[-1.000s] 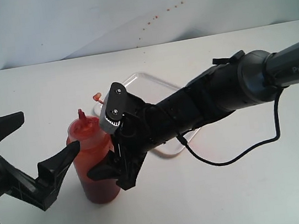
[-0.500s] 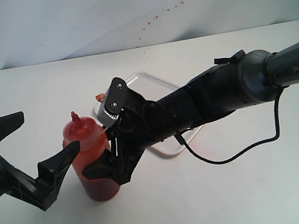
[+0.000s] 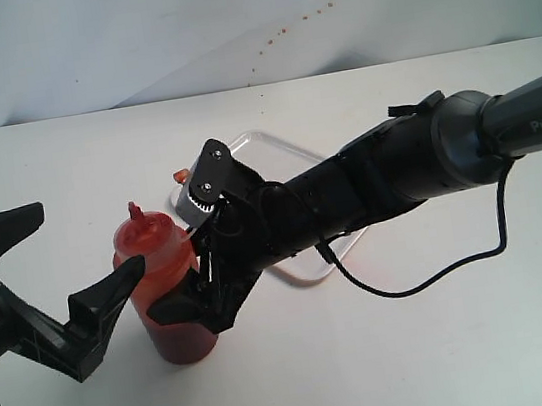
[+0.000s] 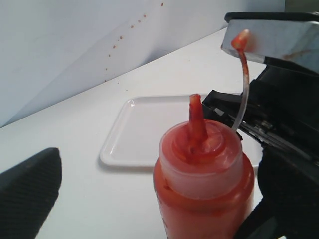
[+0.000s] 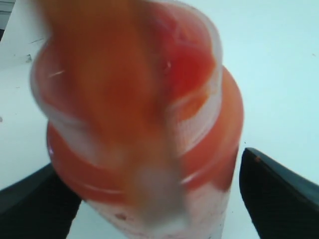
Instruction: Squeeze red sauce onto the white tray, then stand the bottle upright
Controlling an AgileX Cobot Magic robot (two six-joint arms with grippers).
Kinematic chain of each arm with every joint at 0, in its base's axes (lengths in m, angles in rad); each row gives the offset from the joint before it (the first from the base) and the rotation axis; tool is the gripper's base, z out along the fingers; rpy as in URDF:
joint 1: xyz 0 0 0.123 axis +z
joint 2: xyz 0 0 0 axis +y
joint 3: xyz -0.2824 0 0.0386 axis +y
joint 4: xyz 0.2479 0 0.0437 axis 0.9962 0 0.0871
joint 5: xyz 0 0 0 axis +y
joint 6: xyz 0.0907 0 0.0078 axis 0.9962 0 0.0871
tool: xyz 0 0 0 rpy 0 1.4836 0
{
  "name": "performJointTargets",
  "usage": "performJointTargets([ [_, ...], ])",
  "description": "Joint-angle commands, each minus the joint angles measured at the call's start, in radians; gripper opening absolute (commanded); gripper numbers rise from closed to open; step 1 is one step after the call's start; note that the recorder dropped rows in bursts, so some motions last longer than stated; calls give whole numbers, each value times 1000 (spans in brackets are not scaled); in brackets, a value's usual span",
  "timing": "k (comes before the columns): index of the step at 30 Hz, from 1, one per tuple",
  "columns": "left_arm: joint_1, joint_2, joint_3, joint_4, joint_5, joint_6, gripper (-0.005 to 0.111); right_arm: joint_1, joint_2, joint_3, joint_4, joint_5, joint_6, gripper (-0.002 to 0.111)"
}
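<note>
- The left gripper (image 3: 92,234) hangs at the lower left of the frame, jaws wide, with nothing between them. Its lower finger (image 3: 111,286) ends right at the bottle's side (touching or not, I cannot tell).
- The bottle (image 3: 175,343) stands on the table (image 3: 422,343), left of centre. It leans a little to the left, nozzle (image 3: 135,214) up, and is red with sauce (image 4: 199,214) almost to the cap.
- The right gripper (image 3: 179,281) straddles the bottle's middle, with a finger close on each side. Whether they press it I cannot tell.
- The tip cap (image 4: 240,39) sticks up on its thin tether beside the nozzle.
- The tray (image 3: 268,148) lies flat at centre frame, behind the bottle and partly hidden by the right arm (image 3: 398,175).
- The wall (image 3: 78,48) at the top carries a trail of small reddish spots (image 3: 278,35).
</note>
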Motion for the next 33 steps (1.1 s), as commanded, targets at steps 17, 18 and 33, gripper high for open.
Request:
performJointTargets([
  [17, -2, -6, 6, -8, -8, -6, 105, -1, -9, -4, -21, 5, 132, 76],
  [18, -2, -6, 6, -8, -8, -6, 105, -1, -9, -4, -24, 5, 135, 76],
  [33, -2, -6, 6, -8, -8, -5, 105, -1, -9, -4, -153, 3, 281, 76],
])
